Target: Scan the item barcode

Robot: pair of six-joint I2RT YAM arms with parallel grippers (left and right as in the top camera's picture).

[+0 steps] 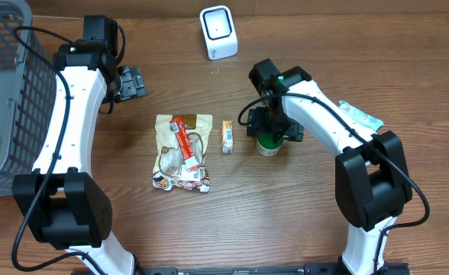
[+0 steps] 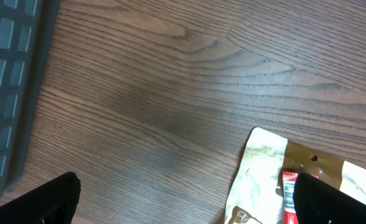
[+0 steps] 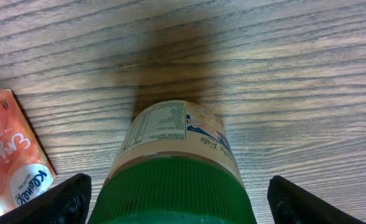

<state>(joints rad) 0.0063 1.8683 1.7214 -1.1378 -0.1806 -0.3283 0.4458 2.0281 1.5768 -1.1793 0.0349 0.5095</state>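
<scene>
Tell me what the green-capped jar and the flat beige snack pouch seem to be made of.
The green-capped jar: probably plastic, with a ribbed matte cap and a printed label wrapped around its body. The flat beige snack pouch: likely thin plastic film, slightly glossy, judging by its wrinkles and flat edges.

Bare table [image 1: 285, 221] along the near edge, narrow gap between bottle [image 3: 170, 134] and small box [image 1: 227, 136], pouch [image 1: 183, 153] close left of the box, scanner [image 1: 218, 32] at the far edge, basket [image 1: 3, 92] walling the left side.

Mock shop checkout: white barcode scanner [image 1: 218, 32], grey basket [image 1: 4, 46], wooden table [image 1: 285, 214].
</scene>
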